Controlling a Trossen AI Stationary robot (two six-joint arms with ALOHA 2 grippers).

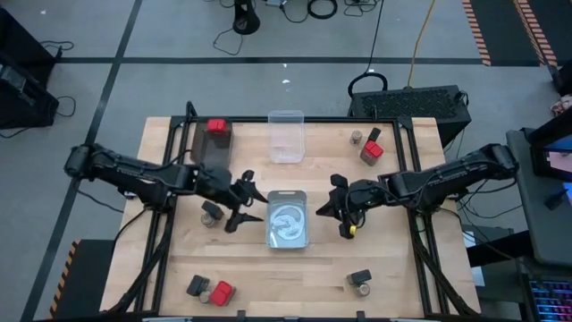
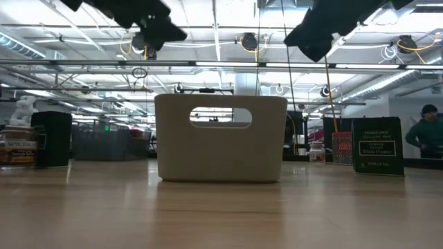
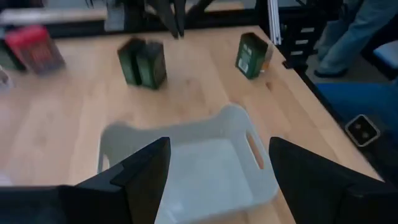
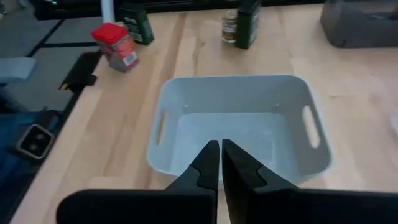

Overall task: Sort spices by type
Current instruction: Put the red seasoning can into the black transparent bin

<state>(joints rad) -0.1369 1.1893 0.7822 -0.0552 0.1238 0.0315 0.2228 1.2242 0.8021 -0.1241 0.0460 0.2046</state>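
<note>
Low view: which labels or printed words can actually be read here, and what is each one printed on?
"TRADER JOE'S" and "Black Pepper": dark green box at the right.
"SPICES": jar at the far left edge, rest of its label too blurred.
Red box label: too small to read.
Grey bin: no text.

Left gripper point(image 1: 248, 202) agape; right gripper point(image 1: 340, 215) closed

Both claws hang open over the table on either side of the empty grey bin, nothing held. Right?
One thing is off: the right claw is shut, its fingers pressed together in the right wrist view. The left claw is open. Both hang on either side of the empty grey bin, and neither holds anything.
</note>
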